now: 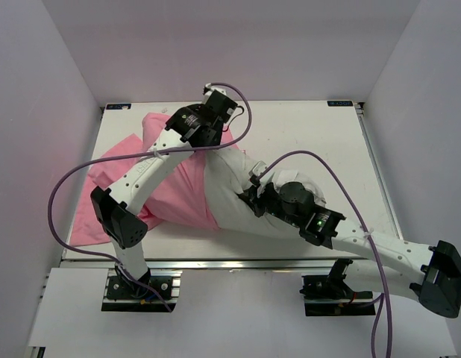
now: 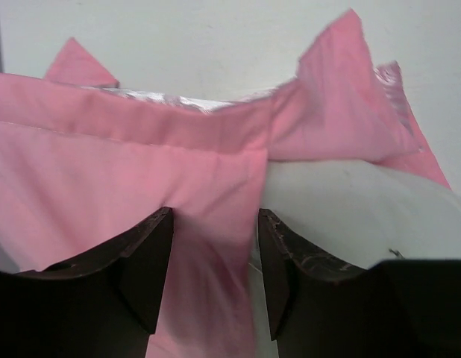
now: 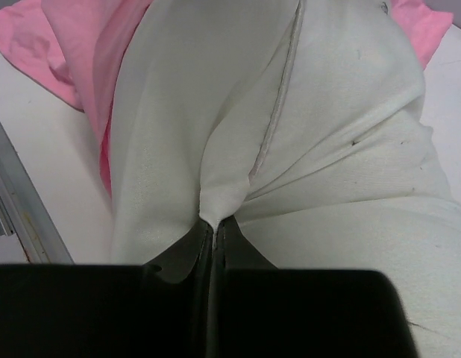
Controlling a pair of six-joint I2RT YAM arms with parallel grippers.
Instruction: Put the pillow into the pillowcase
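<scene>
Overhead: white table (image 1: pixel 305 134), pale walls (image 1: pixel 215 45); left hand (image 2: pixel 215 224) spread over pillowcase (image 2: pixel 126 156), right hand (image 3: pixel 215 230) pinching pillow (image 3: pixel 335 149).

1. Pink cloth pillowcase (image 1: pixel 178 195): the outer face is matt woven cloth, softly creased. The left wrist view shows a strip of glossy, silvery satin along its folded edge.
2. White plump cloth pillow (image 1: pixel 227 194): matt, finely textured fabric with a raised stitched seam and a few small dark specks.
3. Left tool (image 2: pixel 215 224) and right tool (image 3: pixel 215 227): fingers (image 2: pixel 145 261) of dark, hard, matt material, scuffed pale along the inner edges.
4. White flat desk (image 1: pixel 305 134): smooth, matt top, with a silver metal rail (image 1: pixel 238 262) along the near edge.
5. White arm shells (image 1: pixel 152 168): smooth, slightly glossy and plastic-looking. The black joint housings (image 1: pixel 118 220) are matt.
</scene>
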